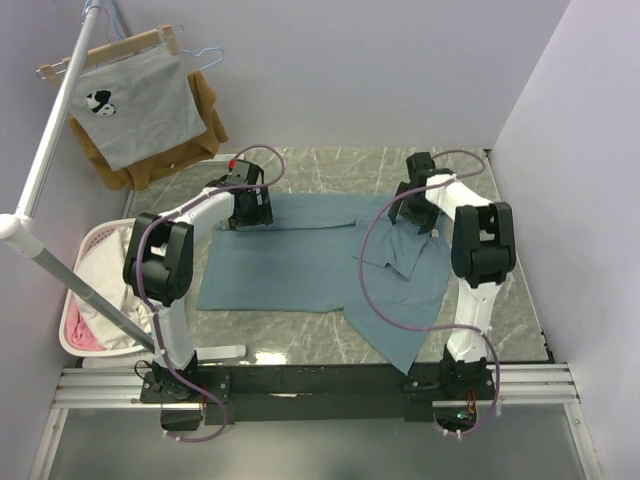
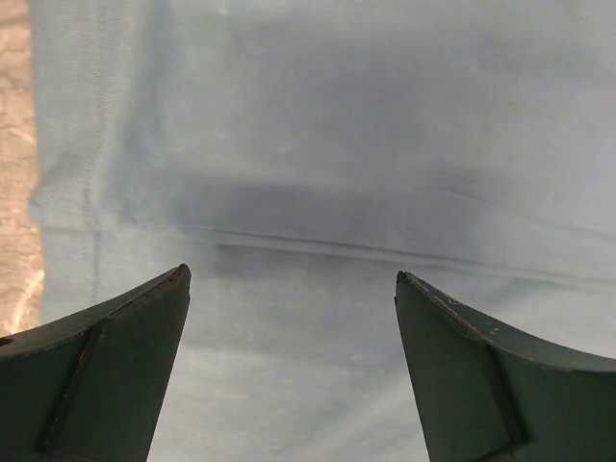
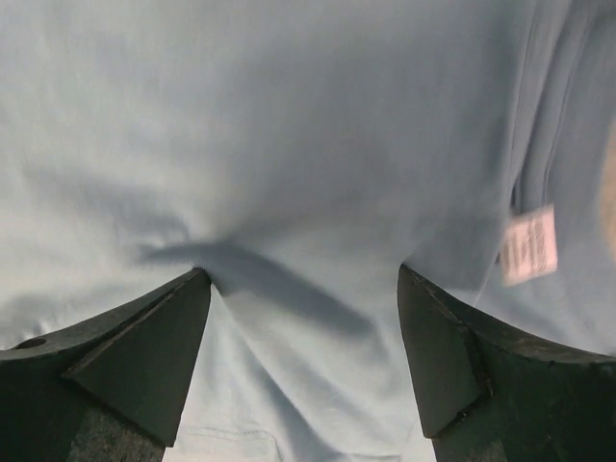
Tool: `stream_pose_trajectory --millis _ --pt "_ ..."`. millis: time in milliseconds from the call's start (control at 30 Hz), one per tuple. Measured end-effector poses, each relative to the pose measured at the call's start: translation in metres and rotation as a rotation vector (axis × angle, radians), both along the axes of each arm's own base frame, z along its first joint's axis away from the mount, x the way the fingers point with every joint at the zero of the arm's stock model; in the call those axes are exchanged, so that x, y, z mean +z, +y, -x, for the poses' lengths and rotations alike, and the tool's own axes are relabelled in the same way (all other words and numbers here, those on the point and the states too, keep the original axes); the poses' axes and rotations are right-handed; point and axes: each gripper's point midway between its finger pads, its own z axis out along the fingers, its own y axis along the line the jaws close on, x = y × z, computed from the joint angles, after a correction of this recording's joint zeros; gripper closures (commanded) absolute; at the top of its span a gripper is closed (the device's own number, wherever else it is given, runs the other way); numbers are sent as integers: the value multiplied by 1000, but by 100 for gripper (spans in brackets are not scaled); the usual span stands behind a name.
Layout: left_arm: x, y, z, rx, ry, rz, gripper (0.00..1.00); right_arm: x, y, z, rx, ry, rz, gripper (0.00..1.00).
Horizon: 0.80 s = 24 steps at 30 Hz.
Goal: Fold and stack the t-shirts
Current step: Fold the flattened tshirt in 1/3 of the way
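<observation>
Hanging low over large dusty teal-blue cotton t-shirt (image 1: 280, 270), L gripper (image 2: 291, 273) & R gripper (image 3: 302, 272) fingers released wide, prob. pre-pinch for fold.

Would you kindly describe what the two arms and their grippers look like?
Both the left arm and right arm have white links with bulky black joints, and a purplish cable loops along each. The left gripper and right gripper each have two dark, wedge-shaped fingers tapering to points.
</observation>
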Motion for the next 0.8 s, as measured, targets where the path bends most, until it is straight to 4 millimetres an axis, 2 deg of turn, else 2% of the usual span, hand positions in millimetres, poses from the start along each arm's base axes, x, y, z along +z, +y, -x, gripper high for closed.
stream_pose_trajectory --millis 133,267,433,500,600,700,733,800 --pt "-11 5 -1 19 21 -1 9 -7 -8 -21 13 64 -2 15" --pt "-24 4 2 24 52 -4 9 -4 -7 -52 57 82 4 13" --pt "-25 4 1 27 54 -4 10 2 -3 -99 102 36 9 10" --pt "-23 3 -1 27 50 -3 10 5 -1 -108 121 13 5 7" --pt "-22 3 -2 30 42 0 9 9 1 -104 149 -4 -4 2" --pt "-15 5 2 36 20 2 8 20 -1 -79 168 -43 -6 2" --pt "-10 8 9 45 12 2 8 29 -2 -67 169 -63 -4 1" --pt "5 13 26 62 -23 22 7 61 -5 -46 167 -136 1 0"
